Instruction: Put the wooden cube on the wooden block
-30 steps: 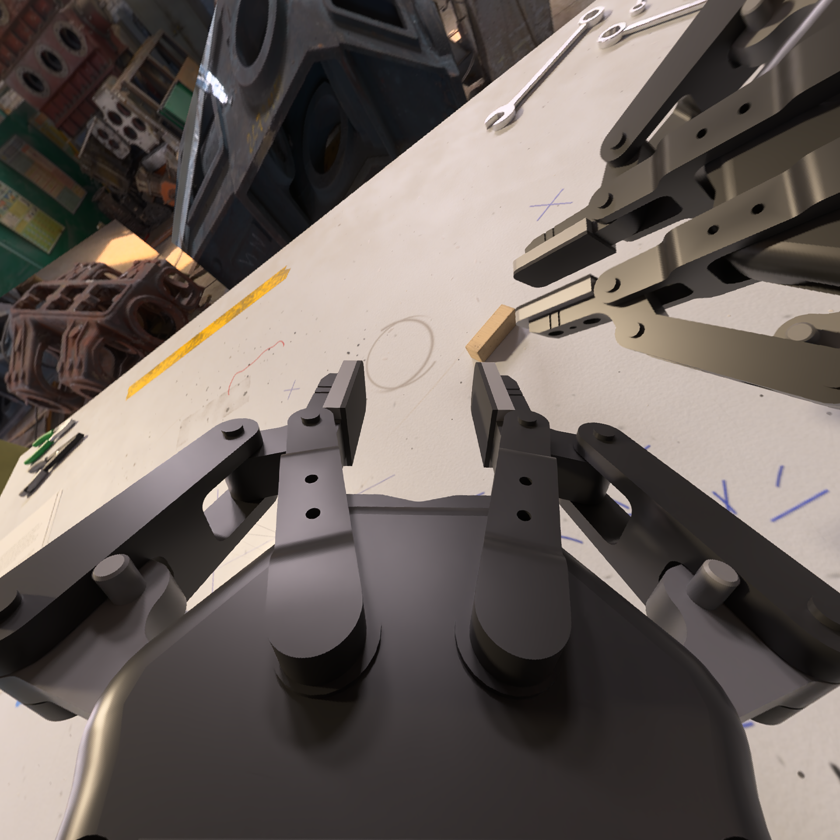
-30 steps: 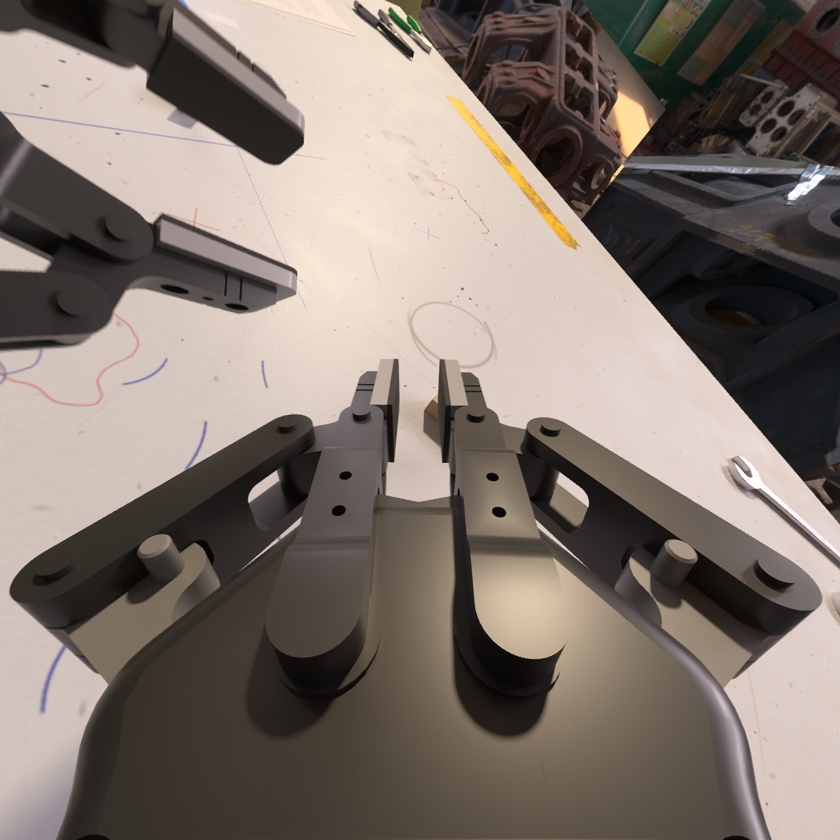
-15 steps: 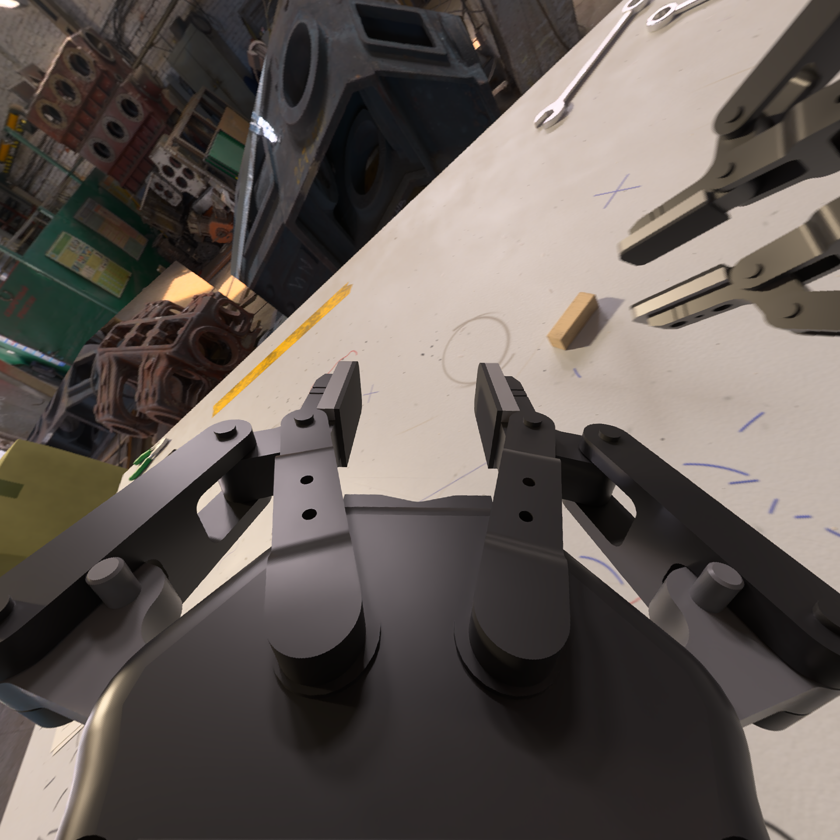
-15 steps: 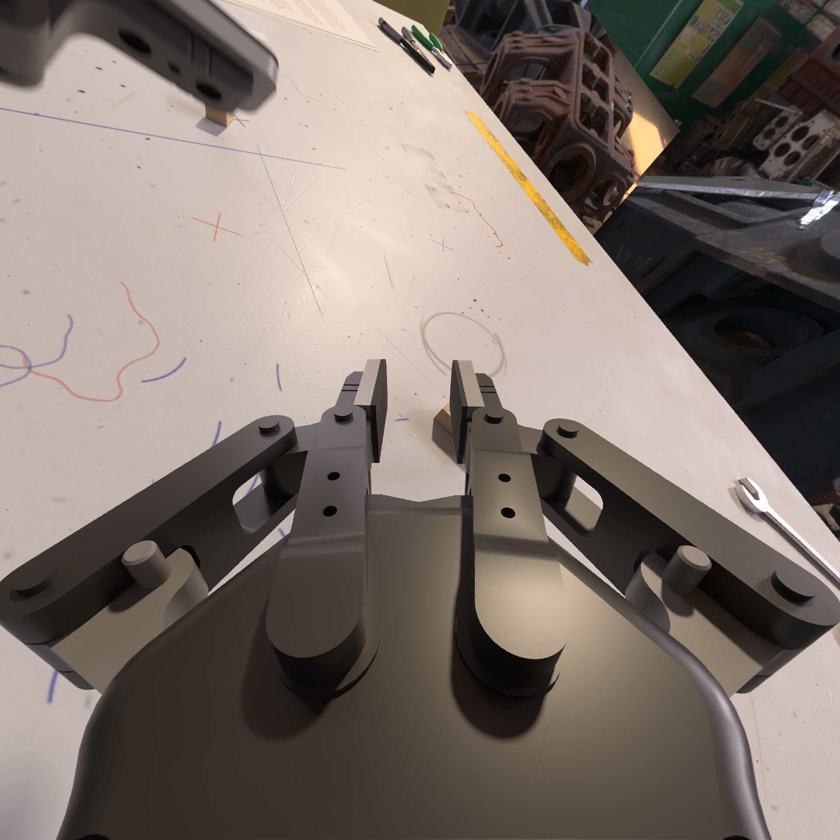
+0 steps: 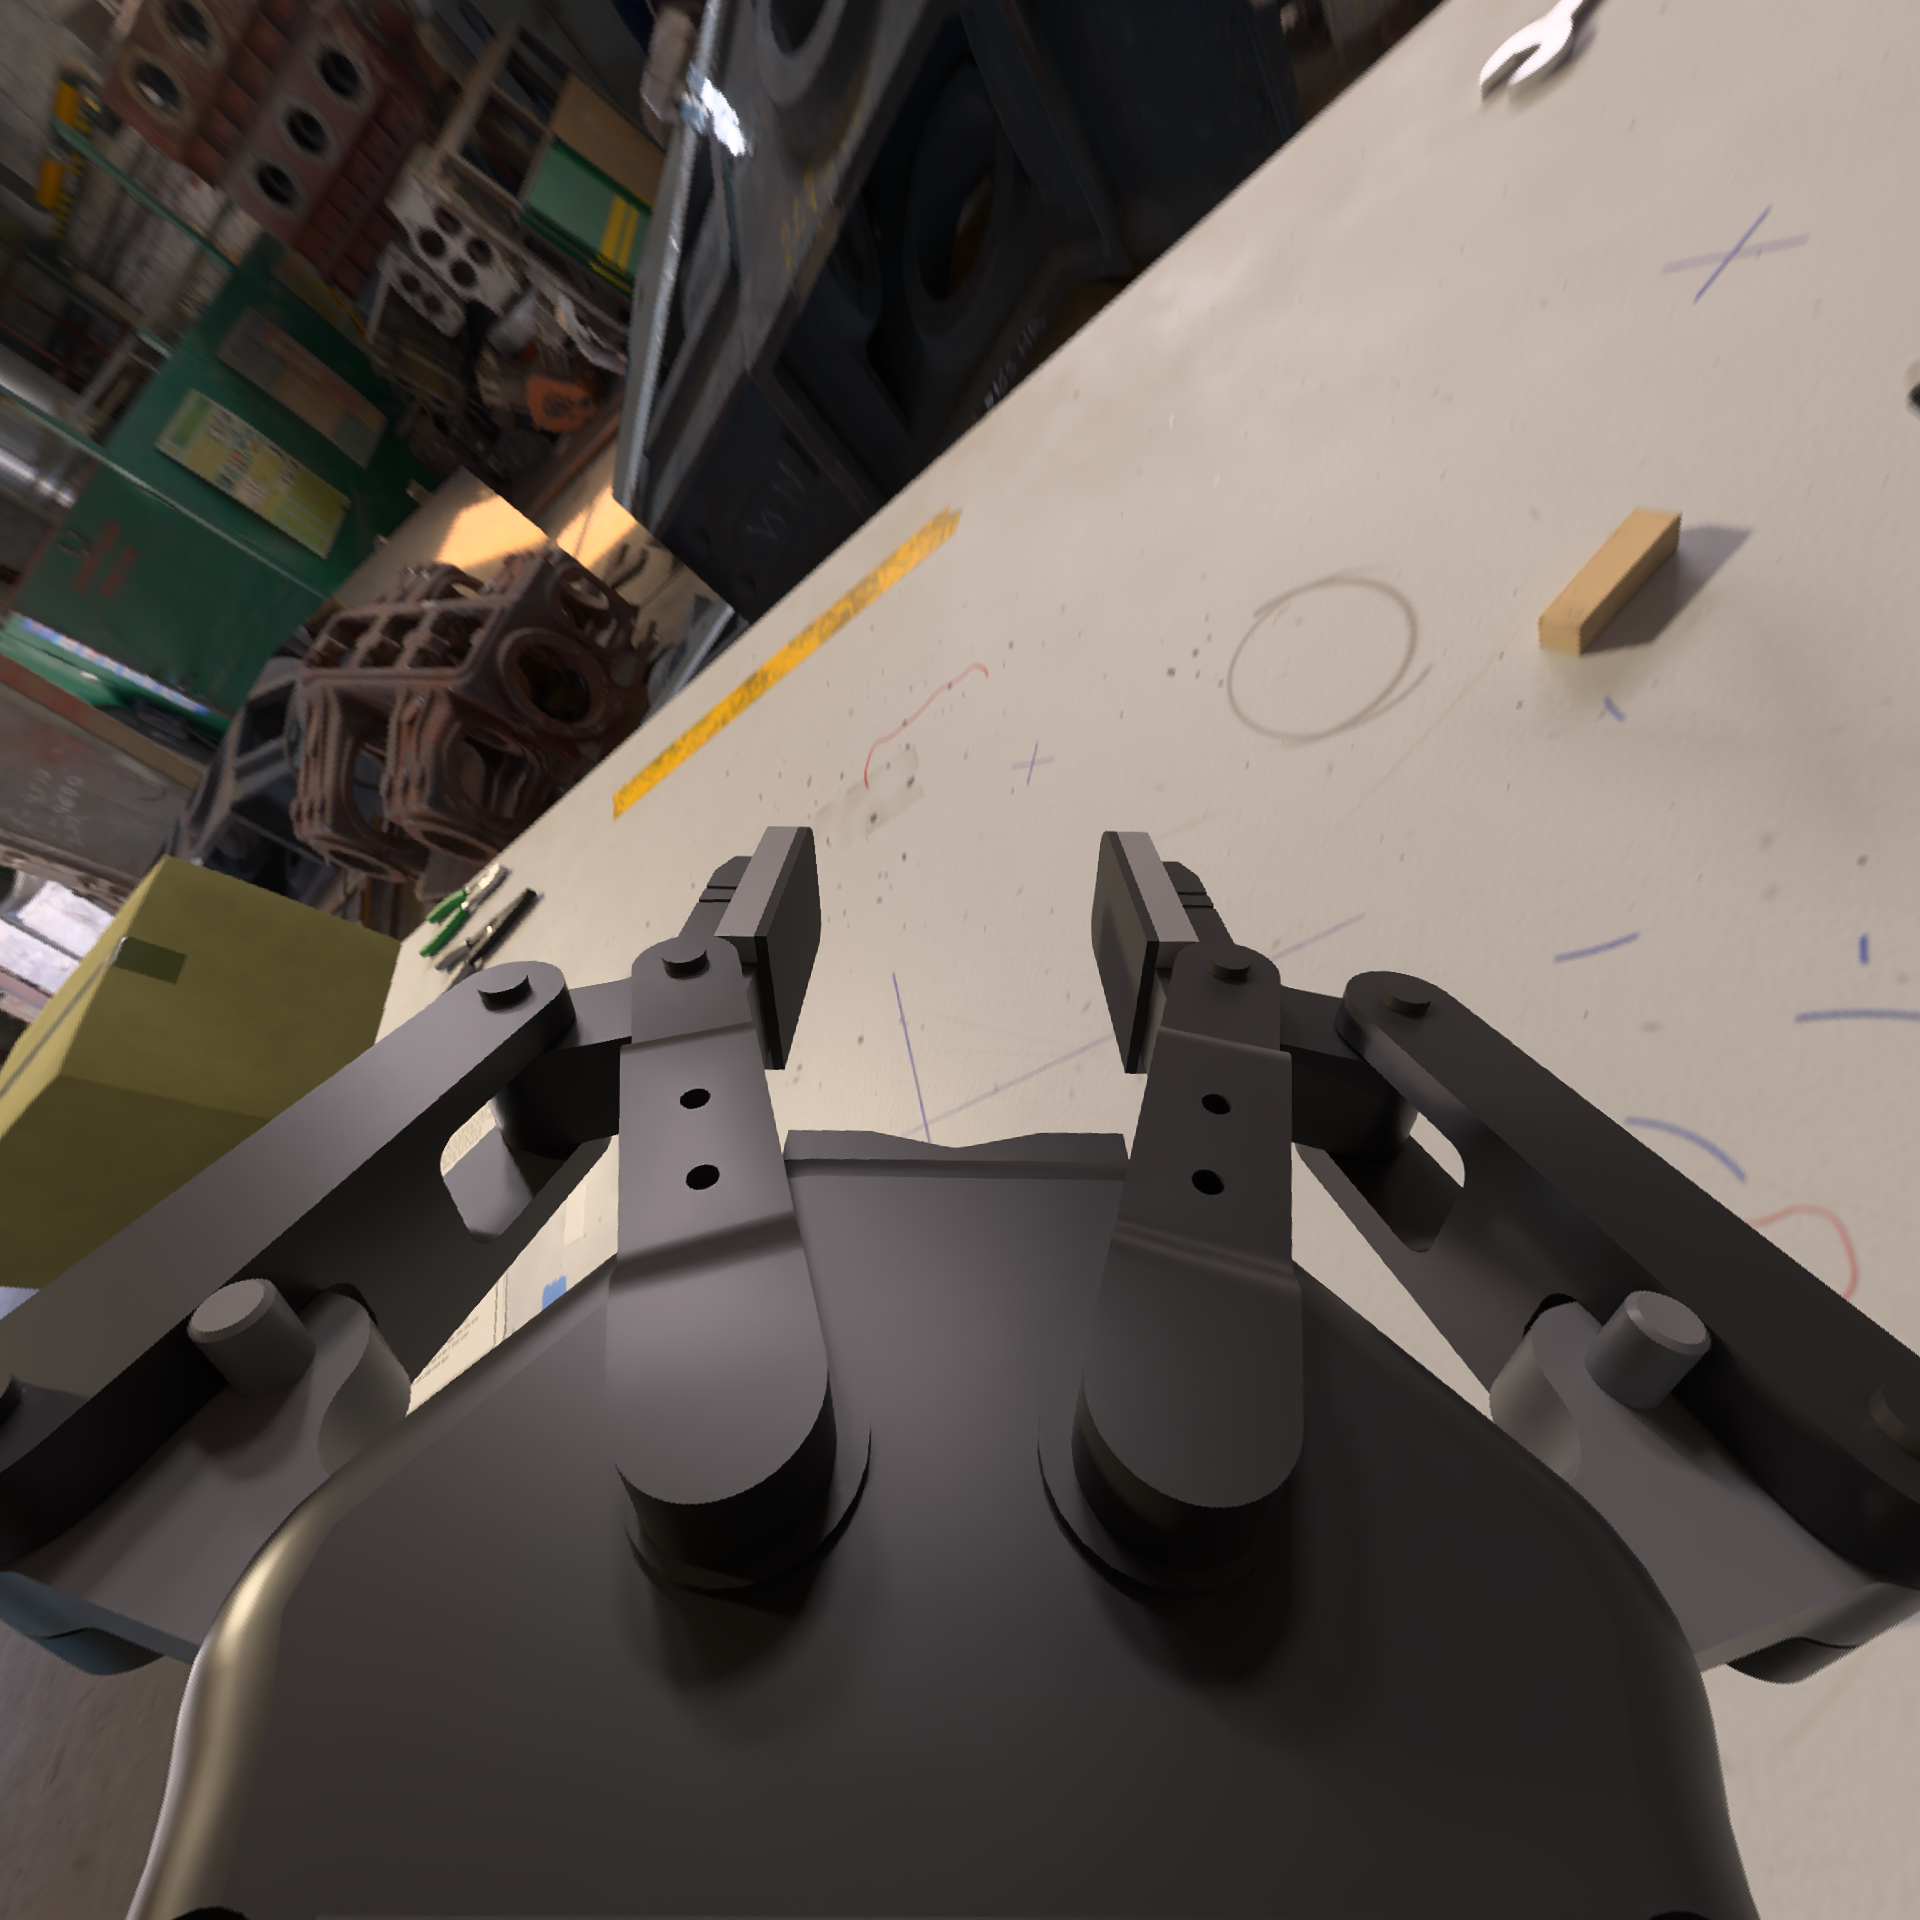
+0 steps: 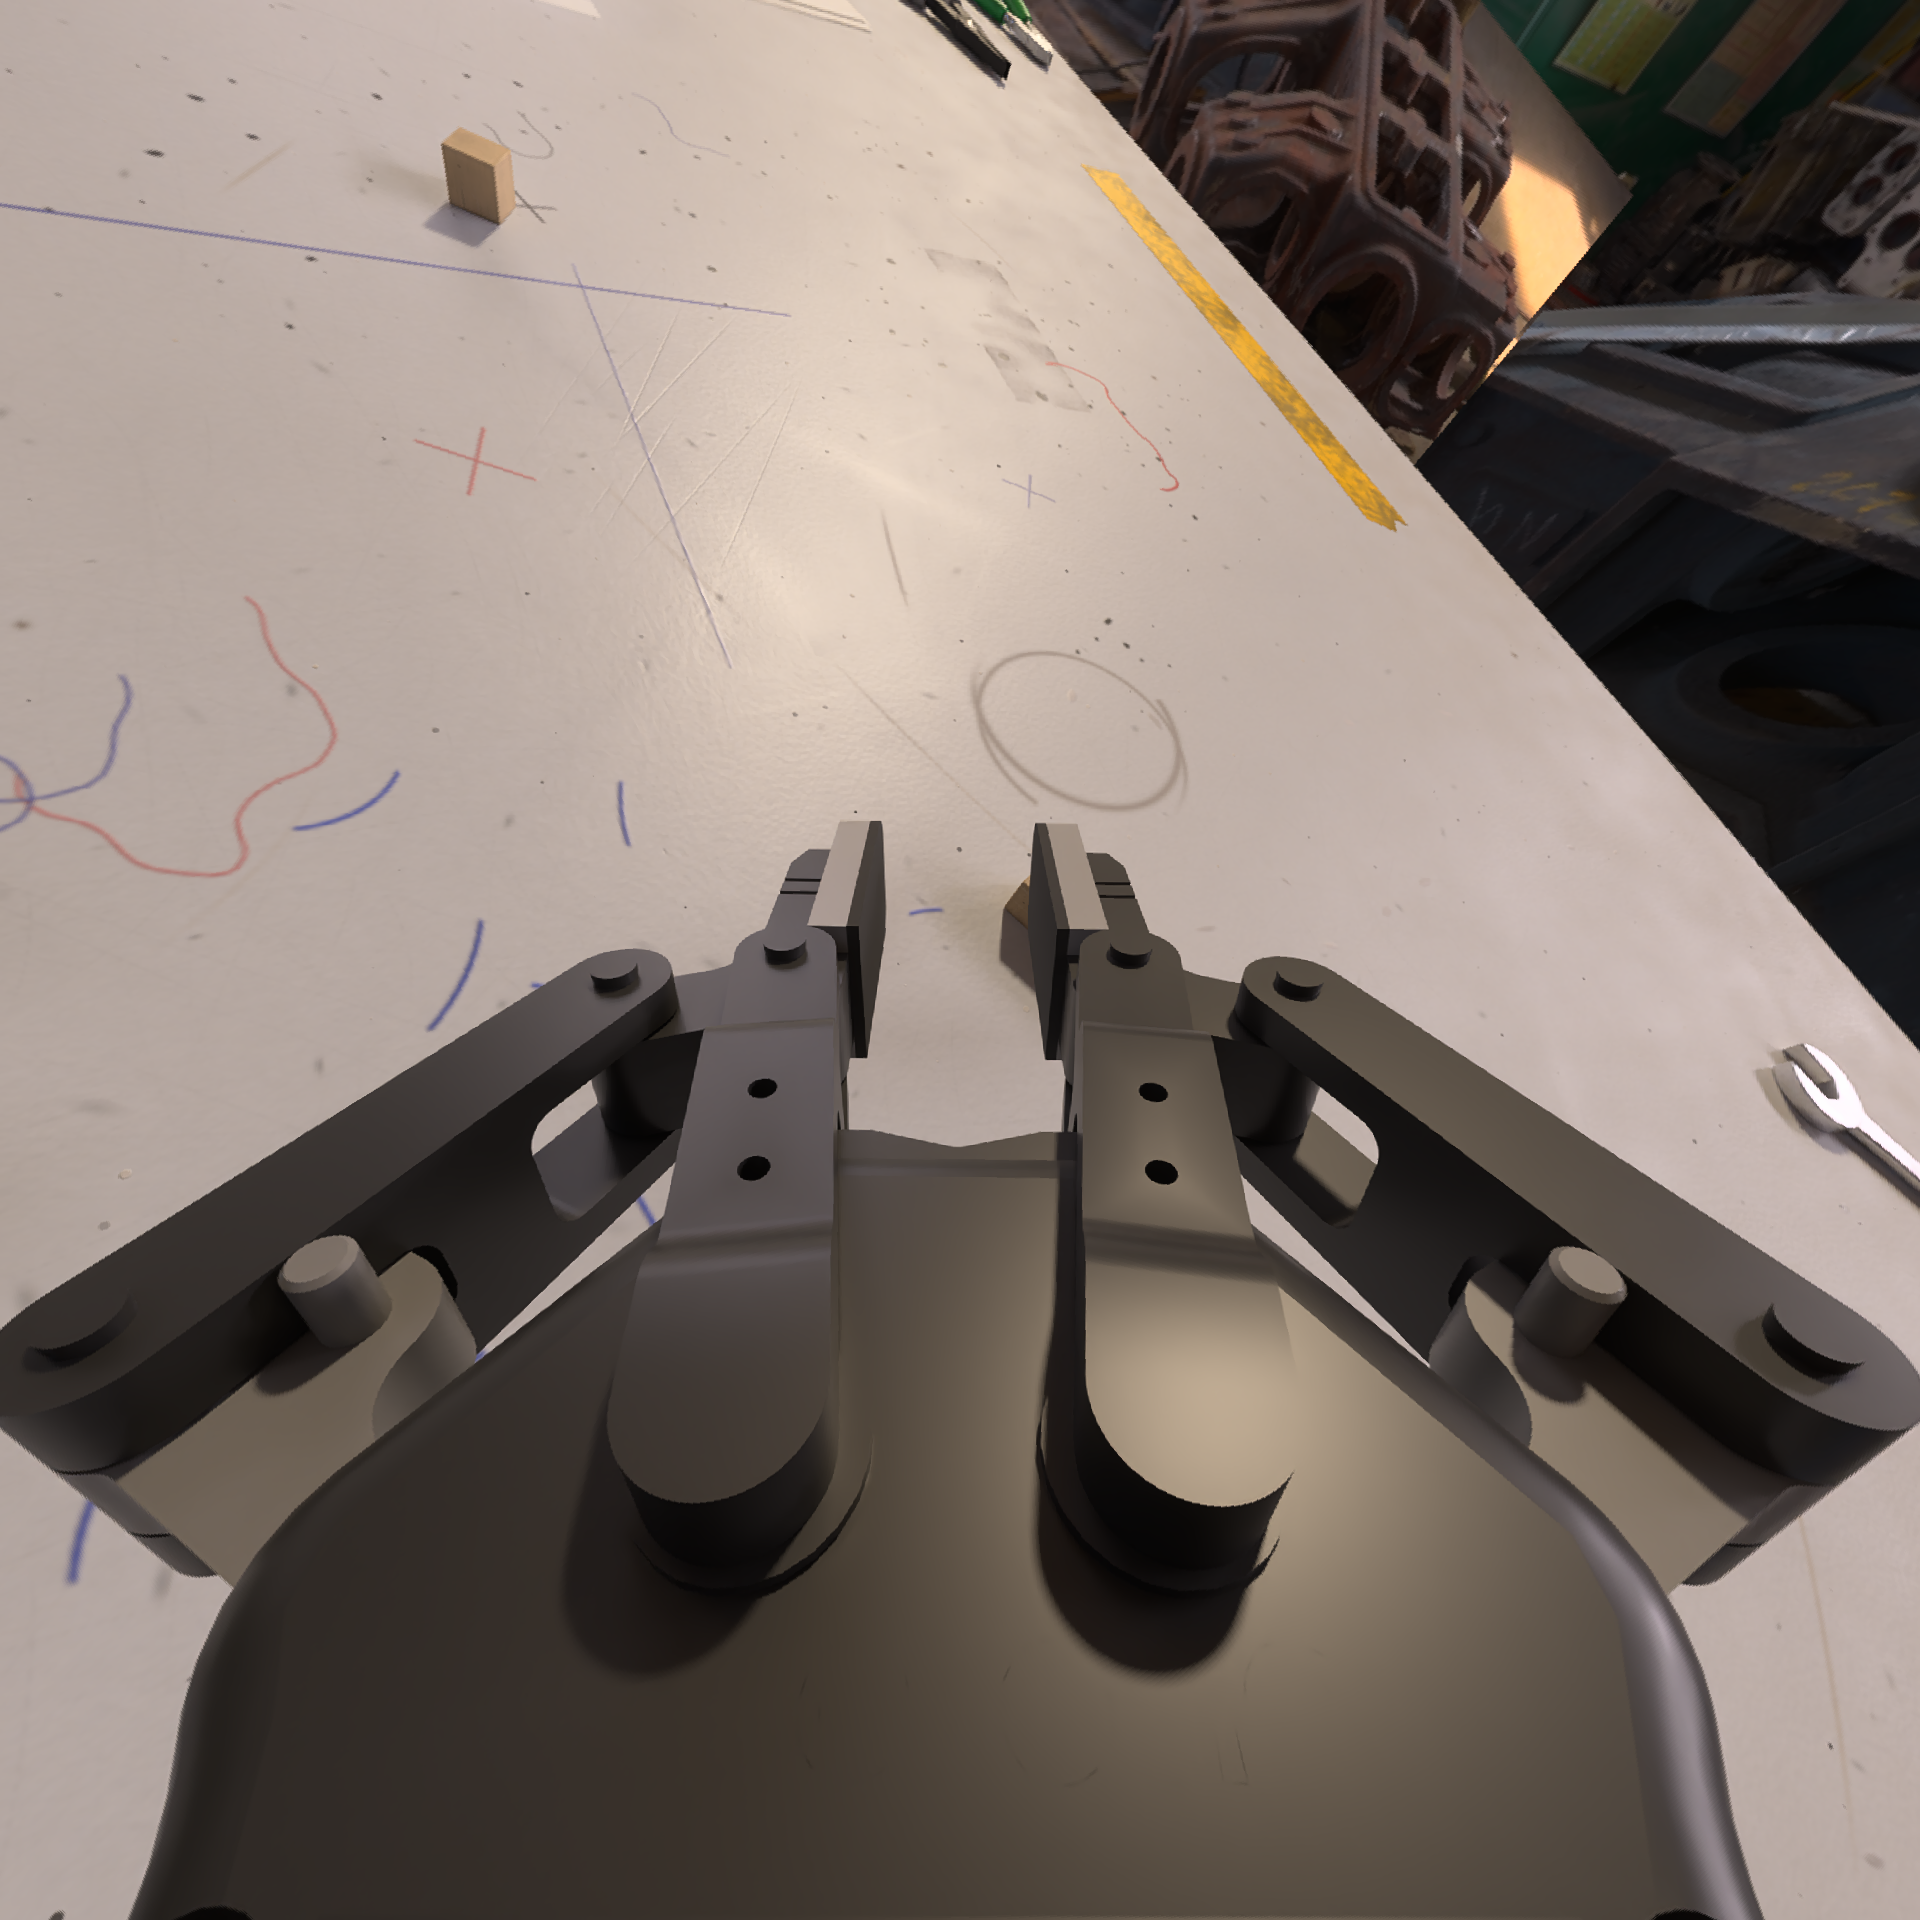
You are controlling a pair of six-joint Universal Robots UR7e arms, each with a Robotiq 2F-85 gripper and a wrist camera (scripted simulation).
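Note:
The wooden block (image 5: 1608, 595) is a flat light-wood bar lying on the white table, at the upper right of the left wrist view. In the right wrist view only its corner (image 6: 1020, 904) shows, just behind my right gripper's right fingertip. The wooden cube (image 6: 478, 175) stands alone far off at the upper left of the right wrist view. My right gripper (image 6: 956, 868) is open and empty, with the block just right of the gap. My left gripper (image 5: 956, 883) is open wide and empty, well short of the block.
A wrench (image 6: 1839, 1122) lies at the right, near the table edge; it also shows in the left wrist view (image 5: 1527, 52). A yellow tape strip (image 6: 1242, 343) runs along the far edge. Green-handled tools (image 5: 478, 920) and a yellow box (image 5: 156, 1060) sit at the left end.
My left gripper has drawn back, away from the block and the right gripper, and has left the right wrist view, uncovering the cube. My right gripper's jaws have opened wider.

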